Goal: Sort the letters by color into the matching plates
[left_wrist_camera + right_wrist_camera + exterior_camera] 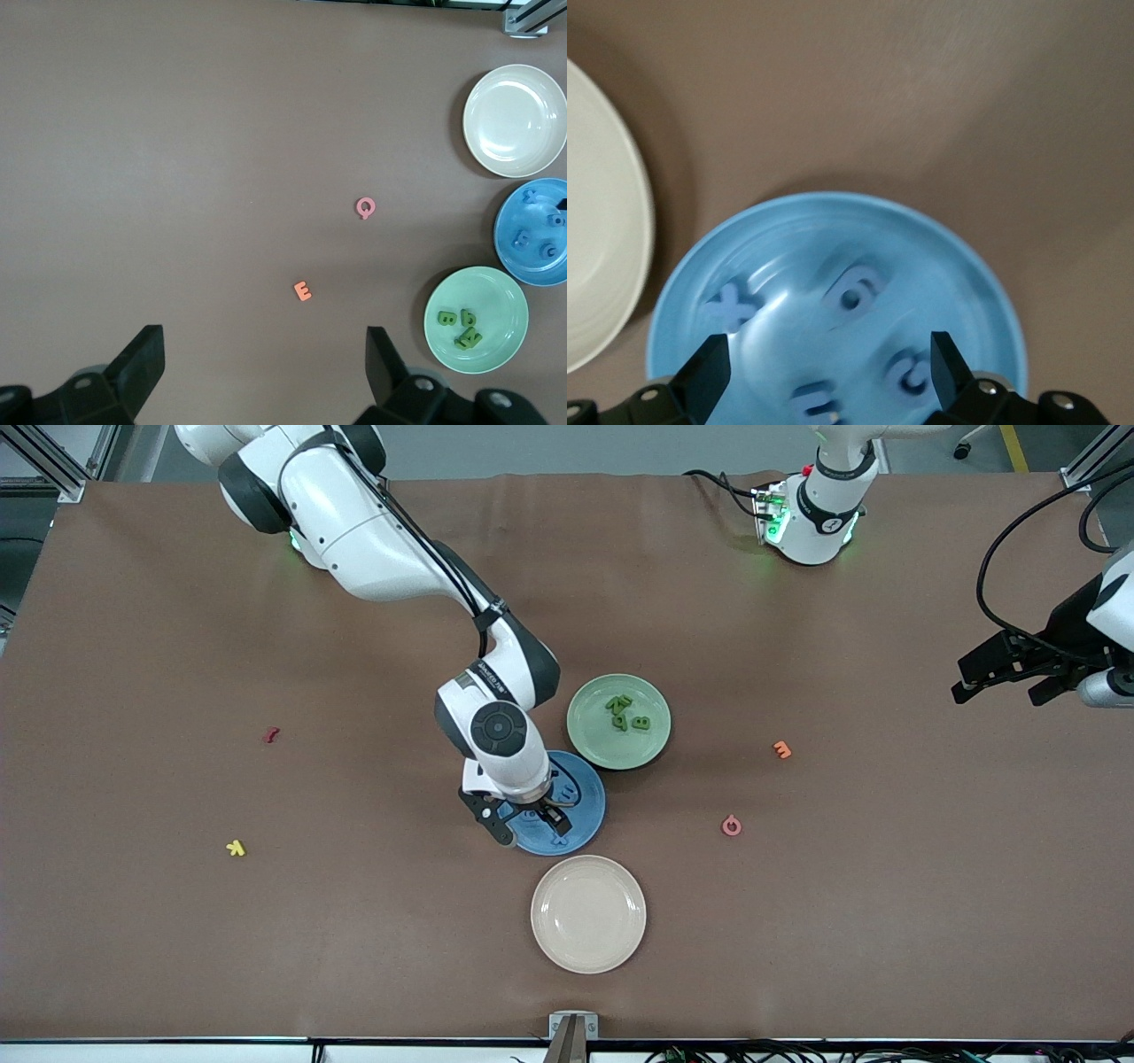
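A: While the right pincer (529, 821) is hanging spread and empty over the blue plate (580, 834), four blue letters (852, 289) are lying inside.

B: Green letters (627, 712) are sitting in the green plate (594, 737); left pincer (261, 376) is waiting, spread, above the tabletop (159, 957). Sorting looks unfinished; next, lift clear.

The front view looks down from high across the table, facing both robot bases, and takes in the whole brown table (177, 957). The right wrist view looks straight down, close over the blue plate (833, 230) just beneath the right gripper (824, 390). The left wrist view looks down from much higher behind the left gripper (261, 372), sharing the blue plate (523, 257), green plate (492, 297) and cream plate (514, 119) with the front view.
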Tool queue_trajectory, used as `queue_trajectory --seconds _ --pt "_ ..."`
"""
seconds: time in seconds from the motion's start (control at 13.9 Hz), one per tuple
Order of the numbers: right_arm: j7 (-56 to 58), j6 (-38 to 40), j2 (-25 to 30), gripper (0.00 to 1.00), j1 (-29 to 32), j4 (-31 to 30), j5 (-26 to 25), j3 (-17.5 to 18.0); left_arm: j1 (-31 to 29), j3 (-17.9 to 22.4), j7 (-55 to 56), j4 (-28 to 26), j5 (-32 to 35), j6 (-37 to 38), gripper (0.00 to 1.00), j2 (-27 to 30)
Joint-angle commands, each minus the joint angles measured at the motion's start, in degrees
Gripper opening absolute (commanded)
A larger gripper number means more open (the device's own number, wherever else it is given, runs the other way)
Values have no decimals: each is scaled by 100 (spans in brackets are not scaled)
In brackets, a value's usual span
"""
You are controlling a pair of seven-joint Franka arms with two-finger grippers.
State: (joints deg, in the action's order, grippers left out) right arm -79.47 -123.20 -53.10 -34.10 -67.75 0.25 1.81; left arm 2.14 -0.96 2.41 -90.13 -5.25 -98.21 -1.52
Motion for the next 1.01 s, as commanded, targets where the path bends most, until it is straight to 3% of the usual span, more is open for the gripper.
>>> queue_trajectory --seconds 0.0,0.22,0.57,0.93 --pt "824 463 300 100 324 -124 -69 82 93 96 57 -145 95 56 100 213" --pt "1852 534 669 100 702 -378 -34 117 85 96 57 -347 95 39 100 363" --pt "4566 1245 1678 100 1545 -1423 -78 82 23 87 49 -321 95 21 100 363" --pt "6723 2650 2654 100 2442 -1645 -192 56 -3 87 40 -285 95 21 100 345"
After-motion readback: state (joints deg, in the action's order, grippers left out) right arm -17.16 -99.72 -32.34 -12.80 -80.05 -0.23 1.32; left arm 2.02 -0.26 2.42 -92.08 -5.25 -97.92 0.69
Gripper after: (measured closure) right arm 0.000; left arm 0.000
